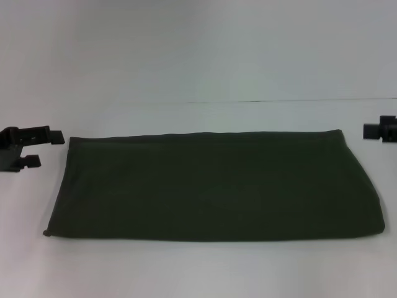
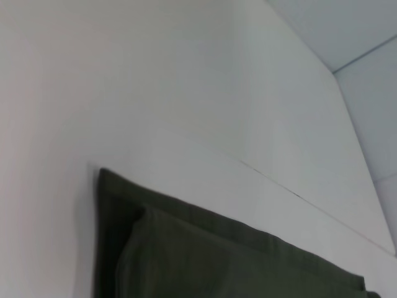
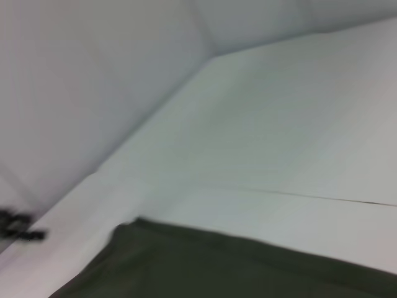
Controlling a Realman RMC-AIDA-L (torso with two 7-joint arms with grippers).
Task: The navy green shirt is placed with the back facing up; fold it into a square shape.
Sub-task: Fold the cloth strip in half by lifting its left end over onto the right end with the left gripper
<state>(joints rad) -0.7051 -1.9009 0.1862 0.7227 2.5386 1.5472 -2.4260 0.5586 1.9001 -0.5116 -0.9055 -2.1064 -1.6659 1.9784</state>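
Left gripper [image 1: 43, 149], right gripper [image 1: 372, 130] flank folded shirt [image 1: 214, 186], apart.

Navy green shirt [image 1: 214, 186]: soft matt cloth, plain, no sheen, smooth with barely a crease; folded layers show a stitched hem band along the edge in the left wrist view [image 2: 205, 261]. Table [image 1: 205, 270]: smooth white surface, matt to faintly satin, thin seam line across it. Left gripper [image 1: 44, 149]: black, matt, hard plastic look. Right gripper [image 1: 369, 130]: same black matt finish.
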